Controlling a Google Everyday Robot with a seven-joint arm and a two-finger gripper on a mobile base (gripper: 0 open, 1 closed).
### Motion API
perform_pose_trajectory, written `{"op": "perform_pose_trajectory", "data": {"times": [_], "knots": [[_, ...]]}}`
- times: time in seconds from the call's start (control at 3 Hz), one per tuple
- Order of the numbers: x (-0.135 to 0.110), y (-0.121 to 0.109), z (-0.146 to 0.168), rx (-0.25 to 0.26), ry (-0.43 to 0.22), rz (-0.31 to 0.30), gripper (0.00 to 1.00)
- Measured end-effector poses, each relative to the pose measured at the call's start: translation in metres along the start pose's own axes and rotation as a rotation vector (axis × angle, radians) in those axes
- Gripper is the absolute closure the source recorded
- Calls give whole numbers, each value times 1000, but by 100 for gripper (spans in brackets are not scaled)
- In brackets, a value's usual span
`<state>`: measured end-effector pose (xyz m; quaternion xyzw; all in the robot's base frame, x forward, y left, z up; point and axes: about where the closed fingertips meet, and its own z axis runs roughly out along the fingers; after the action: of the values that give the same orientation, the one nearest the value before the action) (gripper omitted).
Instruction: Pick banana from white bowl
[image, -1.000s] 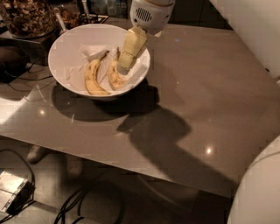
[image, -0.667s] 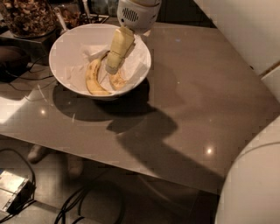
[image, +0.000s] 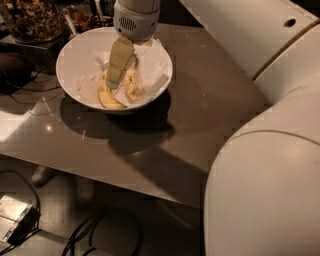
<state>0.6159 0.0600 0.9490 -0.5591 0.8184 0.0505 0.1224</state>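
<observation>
Only the one camera view here, so I'm using the white bowl (image: 67, 80) as the landmark for everything.

The bowl sits on the grey-brown table (image: 200, 115), toward its far left part. Inside it you've got two bananas lying side by side on crumpled white paper (image: 150, 57). The banana (image: 132, 86) you're after is the duller, brown-speckled one, near the middle of the bowl on the right of the pair. The cleaner, brighter yellow banana (image: 106, 97) curves along the bowl's near-left wall, just beside it.

Your gripper (image: 115, 80) reaches down over the bowl from its far rim, with the round white wrist right above that rim. Its cream-coloured tip hovers above the two bananas. Honestly, I can't tell whether it's apart or clamped on anything.

Behind the bowl to the left there's a dark glass jar (image: 30, 17) full of granola-looking stuff, close to the rim. Right of the bowl the robot's big white body (image: 265, 190) fills the frame. On the floor below the bowl's side of the table lie black cables (image: 100, 230).
</observation>
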Motion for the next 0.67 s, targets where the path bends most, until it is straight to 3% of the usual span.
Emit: {"op": "perform_pose_trajectory", "data": {"times": [0.33,0.67], "knots": [[-3,-3,4,13,-16,23,0],[-7,-8,18,-32,-45,101,0]]}}
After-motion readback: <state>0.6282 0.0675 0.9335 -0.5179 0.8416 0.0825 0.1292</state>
